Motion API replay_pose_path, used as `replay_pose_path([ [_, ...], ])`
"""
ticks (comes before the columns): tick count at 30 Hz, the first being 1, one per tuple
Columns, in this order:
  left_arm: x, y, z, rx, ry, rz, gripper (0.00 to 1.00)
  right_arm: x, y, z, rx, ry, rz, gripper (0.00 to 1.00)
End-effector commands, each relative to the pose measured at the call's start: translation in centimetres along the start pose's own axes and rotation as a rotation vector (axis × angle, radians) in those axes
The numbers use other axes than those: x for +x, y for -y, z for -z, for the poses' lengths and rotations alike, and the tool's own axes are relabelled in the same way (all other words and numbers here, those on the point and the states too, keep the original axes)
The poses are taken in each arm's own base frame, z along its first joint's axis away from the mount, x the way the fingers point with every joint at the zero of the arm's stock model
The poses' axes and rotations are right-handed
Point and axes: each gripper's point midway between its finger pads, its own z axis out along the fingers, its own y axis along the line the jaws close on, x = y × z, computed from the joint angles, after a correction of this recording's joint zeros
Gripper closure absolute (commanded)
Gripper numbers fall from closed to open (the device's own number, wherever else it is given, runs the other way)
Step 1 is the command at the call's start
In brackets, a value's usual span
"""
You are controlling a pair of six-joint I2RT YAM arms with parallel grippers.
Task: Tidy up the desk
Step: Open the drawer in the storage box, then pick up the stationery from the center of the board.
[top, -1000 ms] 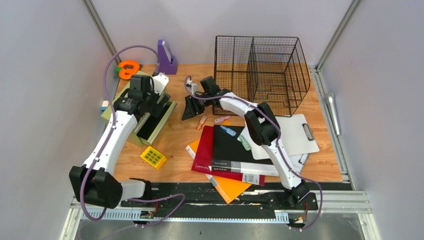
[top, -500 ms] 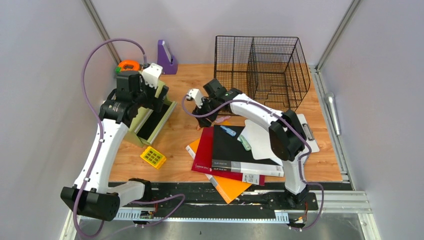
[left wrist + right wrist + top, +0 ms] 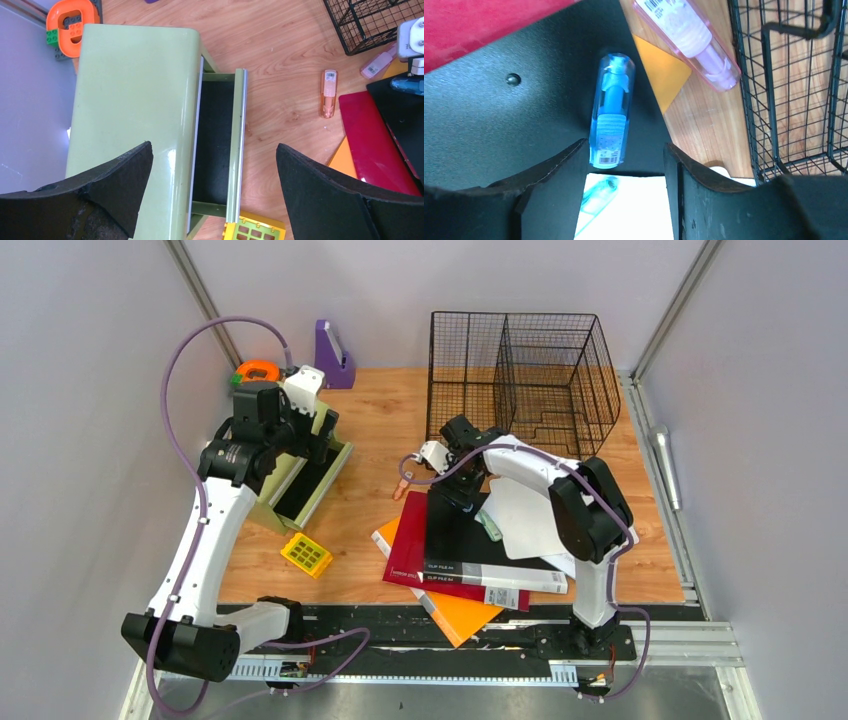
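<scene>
Sorting of small items was the step in hand on the desk [image 3: 380,410], a wood-grain tabletop that filled the floor of the walled bay and carried everything in view. The right gripper [image 3: 624,152] hung low over a black clip file [image 3: 499,125], its jaws part-way apart and straddling the labelled end of a blue translucent tube [image 3: 610,112]. The tube lay flat on the file. One finger looked to be just beside it or touching, with a clear gap on the other side, so nothing was gripped. A pink tube [image 3: 686,42] lay near the foot of the wire basket [image 3: 520,370]. An orange tube [image 3: 328,92] rested on bare wood, and a green tube [image 3: 489,527] sat on the white sheet [image 3: 530,520] beside the file.

The left gripper [image 3: 214,149] hovered with jaws wide and empty above a pale green drawer unit [image 3: 130,100], whose drawer [image 3: 212,120] stood pulled out and looked empty.

The next move probably called for closing on the blue tube squarely across its width. It was round and smooth, so an off-centre pinch could roll it away on the slick cover. After that a straight lift and a carry to a container, the open drawer or the basket; which one could not be told
</scene>
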Motion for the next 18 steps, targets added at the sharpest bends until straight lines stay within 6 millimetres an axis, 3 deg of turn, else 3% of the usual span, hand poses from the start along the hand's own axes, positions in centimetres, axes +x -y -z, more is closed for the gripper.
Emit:
replay_pose_path([
  [1,-1.1,0.0,0.3,0.000,0.048,0.026,0.00,0.3,0.5,0.4,0.024,-0.004,0.011,0.44],
  [11,-0.8,0.0,0.5,-0.008,0.056,0.029,0.00,1.3,-1.4,-1.1,-0.065,-0.020,-0.027,0.53],
  [18,-1.0,0.0,0.5,-0.010,0.064,0.031,0.00,1.6,-1.9,-1.5,-0.100,-0.035,-0.023,0.75],
])
